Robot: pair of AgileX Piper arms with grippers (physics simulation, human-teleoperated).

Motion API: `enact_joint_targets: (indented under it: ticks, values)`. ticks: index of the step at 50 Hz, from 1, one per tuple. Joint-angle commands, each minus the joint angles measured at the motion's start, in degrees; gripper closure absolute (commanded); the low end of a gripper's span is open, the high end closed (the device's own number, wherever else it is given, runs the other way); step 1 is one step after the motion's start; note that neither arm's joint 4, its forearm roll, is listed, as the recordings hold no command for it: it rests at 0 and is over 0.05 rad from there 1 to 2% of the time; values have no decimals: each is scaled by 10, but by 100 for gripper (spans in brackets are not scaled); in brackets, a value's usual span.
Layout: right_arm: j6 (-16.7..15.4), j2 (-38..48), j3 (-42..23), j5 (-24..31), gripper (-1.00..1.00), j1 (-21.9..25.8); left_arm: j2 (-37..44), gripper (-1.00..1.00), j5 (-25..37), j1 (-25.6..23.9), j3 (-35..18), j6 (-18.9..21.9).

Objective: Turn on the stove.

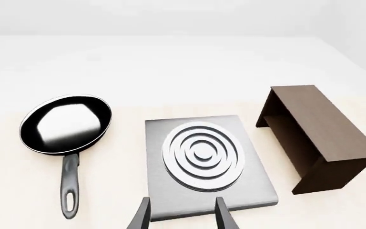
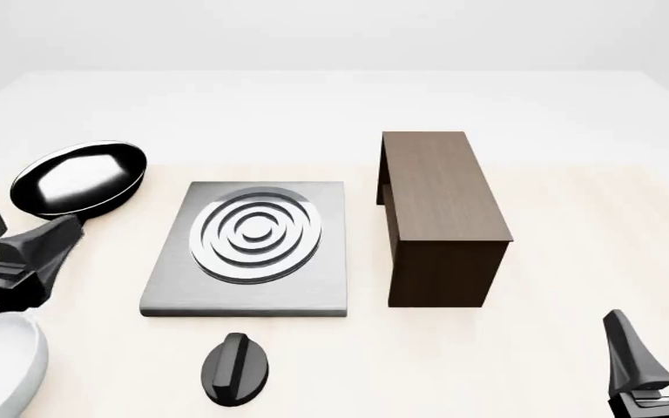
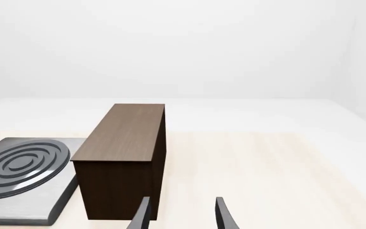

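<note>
— So where are the arms?
— Left tool [image 1: 181,215] spread, poised left of the stove [image 2: 248,248] at the near left edge of the table. Right tool [image 2: 660,353] spread at four o'clock, touching nothing.

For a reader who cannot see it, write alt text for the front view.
A grey stove with a ringed burner lies mid-table, its black knob on the near side. A black frying pan sits to its left, a dark wooden block to its right. The open right gripper is at the near right corner.
</note>
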Motion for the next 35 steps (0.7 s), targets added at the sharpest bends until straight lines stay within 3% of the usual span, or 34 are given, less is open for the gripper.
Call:
enact_joint_targets:
  ticks: [1, 2, 5, 7, 15, 20, 24, 35]
  values:
    - [0, 0, 0, 0, -100, 0, 80, -100, 18, -72, 17, -166]
    - [0, 0, 0, 0, -100, 0, 84, -100, 16, -68, 26, -181]
    - [0, 0, 0, 0, -100, 0, 92, -100, 19, -63, 32, -166]
    - [0, 0, 0, 0, -100, 0, 94, -100, 17, -68, 42, -183]
    - [0, 0, 0, 0, -100, 0, 106, -100, 13, -80, 56, -187]
    - [0, 0, 0, 0, -100, 0, 133, -100, -1, -64, 75, -180]
    - [0, 0, 0, 0, -100, 0, 149, -100, -5, -41, 78, -137]
    - [0, 0, 0, 0, -100, 0, 185, -100, -38, -45, 106, -124]
